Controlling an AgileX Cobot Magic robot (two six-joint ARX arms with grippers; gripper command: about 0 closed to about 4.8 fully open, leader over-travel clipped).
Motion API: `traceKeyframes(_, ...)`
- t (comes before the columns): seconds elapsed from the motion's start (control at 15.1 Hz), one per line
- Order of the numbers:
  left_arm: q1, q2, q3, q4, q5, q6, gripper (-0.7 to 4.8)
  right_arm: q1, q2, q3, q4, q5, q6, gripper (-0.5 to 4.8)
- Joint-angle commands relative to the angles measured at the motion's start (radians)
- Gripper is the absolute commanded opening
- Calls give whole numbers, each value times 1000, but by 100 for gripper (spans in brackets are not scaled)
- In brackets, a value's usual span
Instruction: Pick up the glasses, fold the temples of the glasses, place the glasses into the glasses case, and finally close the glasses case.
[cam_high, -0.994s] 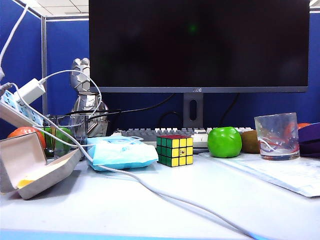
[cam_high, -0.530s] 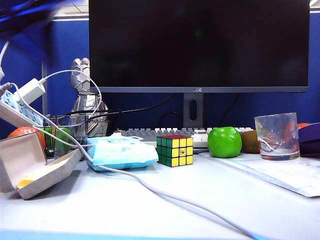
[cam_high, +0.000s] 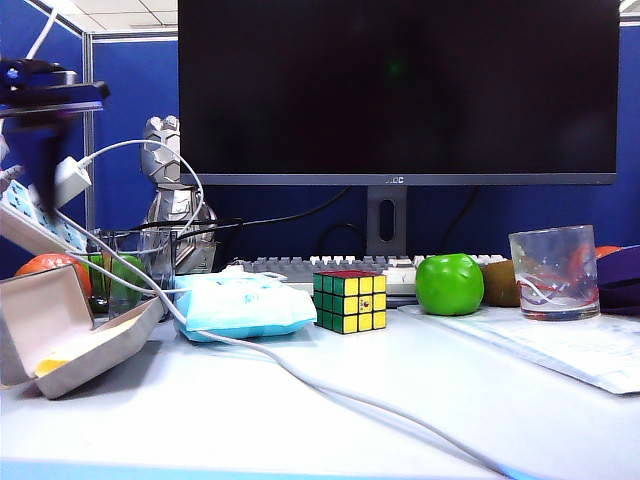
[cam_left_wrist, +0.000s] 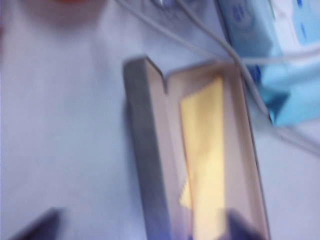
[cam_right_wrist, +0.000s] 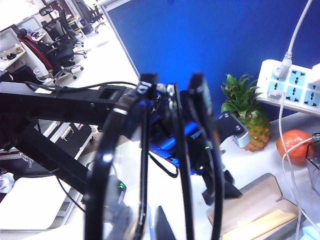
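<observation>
Your left end effector (cam_left_wrist: 140, 230) has just swung over the open glasses case (cam_left_wrist: 200, 160), jaws apart; the right end effector (cam_right_wrist: 160, 225) grips the folded glasses (cam_right_wrist: 150, 160), ready to place.

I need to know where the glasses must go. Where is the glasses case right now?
The glasses case lies open at the exterior view's far left, beside the light-blue tissue pack, a white cable draped across it; the left wrist view shows its yellow cloth.

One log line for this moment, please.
left claw: open above open case | right claw: shut on glasses | case: only yellow cloth inside | glasses: not yet placed
</observation>
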Motion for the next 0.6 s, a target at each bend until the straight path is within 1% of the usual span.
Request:
traceKeyframes(0.07, -1, 49, -3, 68, 40, 10, 398, 1, -6, 4, 10, -9, -4, -5)
traceKeyframes(0.13, -2, 84, -3, 69, 55, 7, 394, 1, -6, 4, 10, -9, -4, -5)
traceKeyframes(0.4, -2, 196, -3, 105, 51, 7, 389, 1, -7, 4, 8, -12, -4, -5)
traceKeyframes(0.46, -2, 209, -3, 106, 50, 7, 312, 1, -7, 4, 8, -12, -4, -5)
traceKeyframes(0.53, -2, 211, -4, 106, 50, 6, 216, 1, -6, 4, 8, -12, -4, -5)
traceKeyframes(0.6, -2, 211, -4, 106, 51, 6, 168, 1, -6, 4, 8, -11, -4, -5)
